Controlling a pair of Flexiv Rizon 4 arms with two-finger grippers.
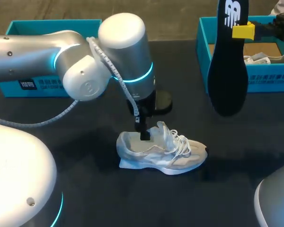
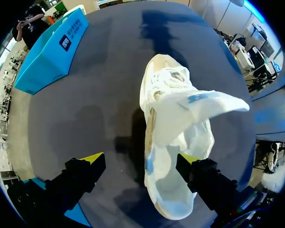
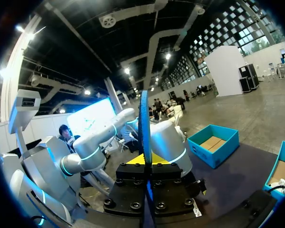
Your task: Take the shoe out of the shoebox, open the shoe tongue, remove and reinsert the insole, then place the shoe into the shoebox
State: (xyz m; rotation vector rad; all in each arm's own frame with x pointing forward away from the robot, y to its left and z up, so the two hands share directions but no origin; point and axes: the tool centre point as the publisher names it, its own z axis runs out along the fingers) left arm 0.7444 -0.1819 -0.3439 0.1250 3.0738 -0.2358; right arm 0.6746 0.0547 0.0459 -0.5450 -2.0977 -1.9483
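Right hand around flat black insole

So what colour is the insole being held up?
The insole is black with white print; the head view shows it best.

The head camera looks down from above and behind onto the dark table, taking in the whole work area from some way off. The left wrist camera hangs close over the shoe, facing straight down past the left gripper. It shares that shoe and the blue shoebox with the head view. The raised right wrist camera faces roughly level along the edge-on insole toward the left arm, which the head view also shows.
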